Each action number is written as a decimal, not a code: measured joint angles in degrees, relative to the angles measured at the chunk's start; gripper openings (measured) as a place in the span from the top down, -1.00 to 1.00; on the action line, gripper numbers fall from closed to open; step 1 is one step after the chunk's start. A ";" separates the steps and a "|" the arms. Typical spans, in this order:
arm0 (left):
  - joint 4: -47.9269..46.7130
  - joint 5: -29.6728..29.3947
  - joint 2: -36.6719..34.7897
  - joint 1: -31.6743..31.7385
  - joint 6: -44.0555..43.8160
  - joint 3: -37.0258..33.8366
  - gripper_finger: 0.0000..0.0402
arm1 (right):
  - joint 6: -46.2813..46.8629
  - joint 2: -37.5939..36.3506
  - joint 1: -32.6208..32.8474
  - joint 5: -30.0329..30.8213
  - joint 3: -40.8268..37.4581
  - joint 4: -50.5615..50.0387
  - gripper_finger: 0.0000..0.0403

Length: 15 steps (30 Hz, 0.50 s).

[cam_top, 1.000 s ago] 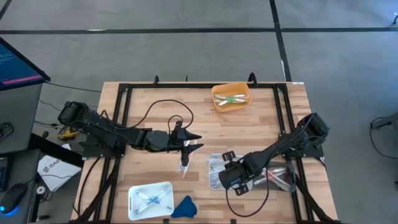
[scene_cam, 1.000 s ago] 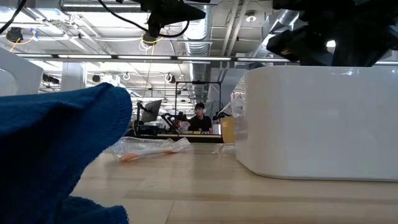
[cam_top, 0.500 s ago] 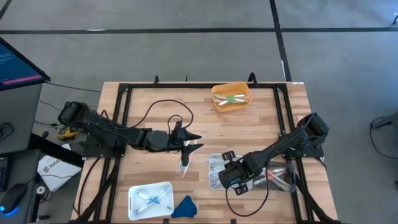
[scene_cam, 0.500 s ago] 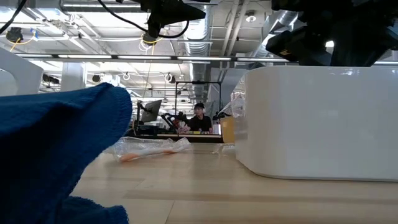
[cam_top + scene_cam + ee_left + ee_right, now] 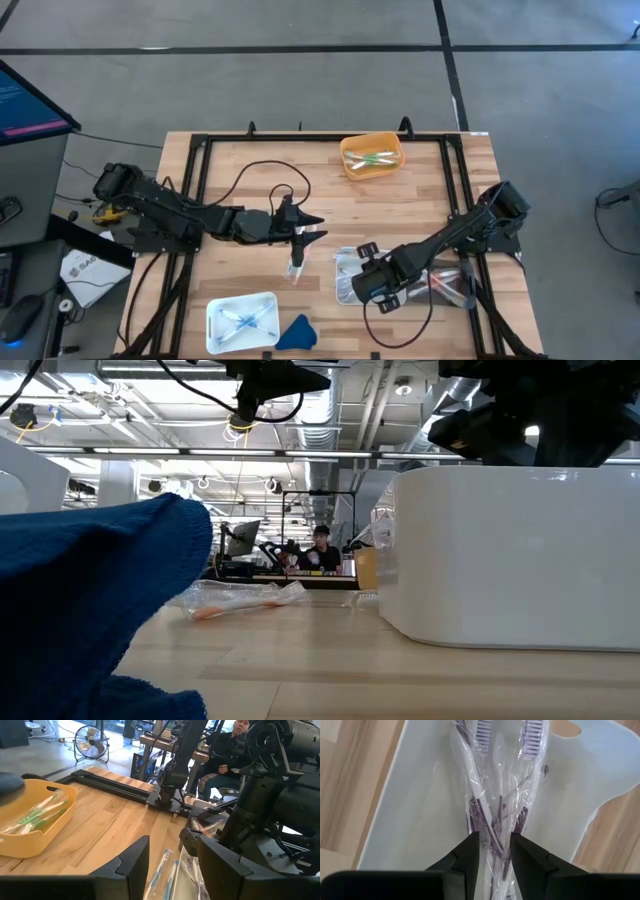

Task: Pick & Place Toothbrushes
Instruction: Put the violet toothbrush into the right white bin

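Note:
My right gripper (image 5: 495,856) points steeply down into a white tray (image 5: 345,283) at the table's near right, part open above a clear-wrapped pack of purple toothbrushes (image 5: 496,795). My left gripper (image 5: 311,228) hovers open above the table's middle, holding nothing. Below it a single wrapped toothbrush (image 5: 297,262) lies flat on the wood, also seen between the open fingers in the left wrist view (image 5: 162,870). A yellow bin (image 5: 372,157) at the far edge holds green toothbrushes. A second white tray (image 5: 241,321) at the near left holds blue ones. My right gripper hovers over the pack's handle end (image 5: 493,836), pinching nothing. The fingers come from above, slanting down, one on each side of the pack's width. The bristle end (image 5: 507,732) reaches out over the tray floor; whether it rests there I cannot tell.
A blue cloth lump (image 5: 295,333) sits at the near edge beside the left tray. A black cable (image 5: 262,172) loops over the wood behind my left arm. A black frame (image 5: 200,150) runs round the tabletop. People sit at desks beyond the table (image 5: 321,550).

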 joint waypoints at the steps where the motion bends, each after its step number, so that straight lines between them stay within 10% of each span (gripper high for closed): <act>1: 0.04 0.00 0.00 0.00 0.00 0.00 0.22 | -0.34 0.00 0.00 0.00 0.00 0.00 0.49; 15: 0.13 0.00 0.00 0.00 0.00 0.00 0.22 | -2.84 0.00 0.02 -0.02 0.00 0.02 0.49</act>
